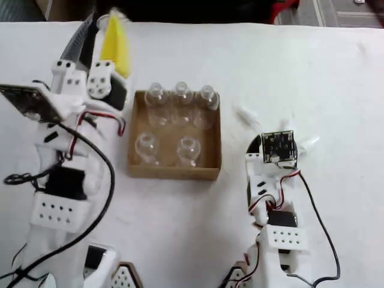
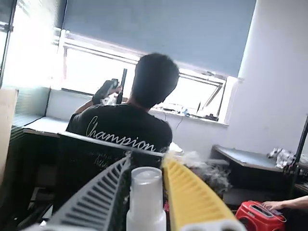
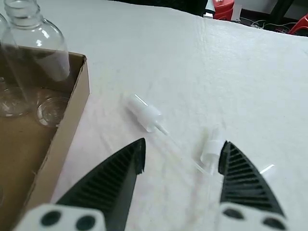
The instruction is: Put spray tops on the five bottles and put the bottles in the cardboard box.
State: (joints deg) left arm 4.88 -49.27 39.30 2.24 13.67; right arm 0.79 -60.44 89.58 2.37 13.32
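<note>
Closest to the lens, a white spray top [image 2: 146,197] sits clamped in the left gripper [image 2: 147,163]. The grey and yellow fingers [image 2: 187,197] are closed snug on its sides, and the whole lot is lifted off the worktop [image 1: 300,60], out past the far left corner of the cardboard box [image 1: 174,171].

Over in that box, five clear bottles [image 1: 180,99] stand upright, three along the back and two in front. Every neck is open, with no tops fitted at all.

On the other side, the right gripper [image 3: 183,147] hangs low over the worktop, fingers spread wide with nothing between them. One loose top [image 3: 144,113] lies on its side between it and the box, and a second top [image 3: 210,151] lies just beside one fingertip.

So my read is that capping is only at its start, with the first top in hand. The next move calls for turning that left wrist down and lining the top up over a bottle mouth; the back-left bottle looks handiest. Then it needs seating squarely, probably with the other arm steadying the bottle so it doesn't tip.
</note>
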